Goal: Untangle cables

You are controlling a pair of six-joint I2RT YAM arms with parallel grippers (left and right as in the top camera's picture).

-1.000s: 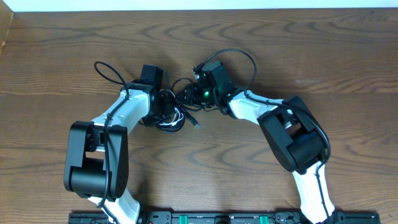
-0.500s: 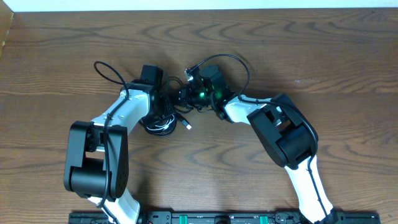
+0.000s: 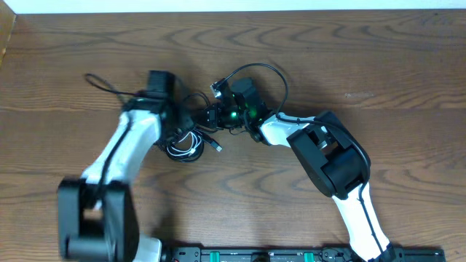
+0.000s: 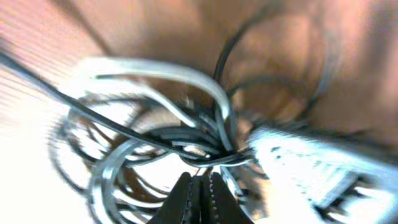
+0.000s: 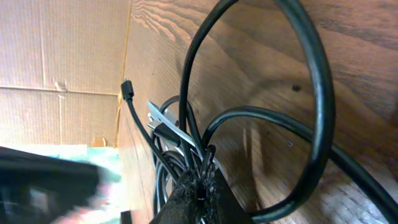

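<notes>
The cables (image 3: 186, 144) lie as a tangled bundle of black and white loops between my two arms, with a plug end (image 3: 218, 148) sticking out to the right. My left gripper (image 3: 180, 116) is at the bundle's top left. In the blurred left wrist view it (image 4: 200, 179) is shut on black and white strands (image 4: 208, 152). My right gripper (image 3: 211, 115) is at the bundle's top right. In the right wrist view it (image 5: 202, 177) is shut on several thin black cables (image 5: 186, 134), with a silver plug (image 5: 163, 118) just beyond.
The wooden table (image 3: 364, 58) has its far edge at the top. Thick black arm wires (image 3: 263, 68) (image 3: 102, 84) loop above my right wrist and left wrist. The thick loop also fills the right wrist view (image 5: 318, 81). Cardboard (image 5: 62, 50) stands beyond the table.
My left arm has swung left and its wrist moved up-left, pulling the bundle slightly left. My right gripper shifted left toward the bundle and now holds still.
</notes>
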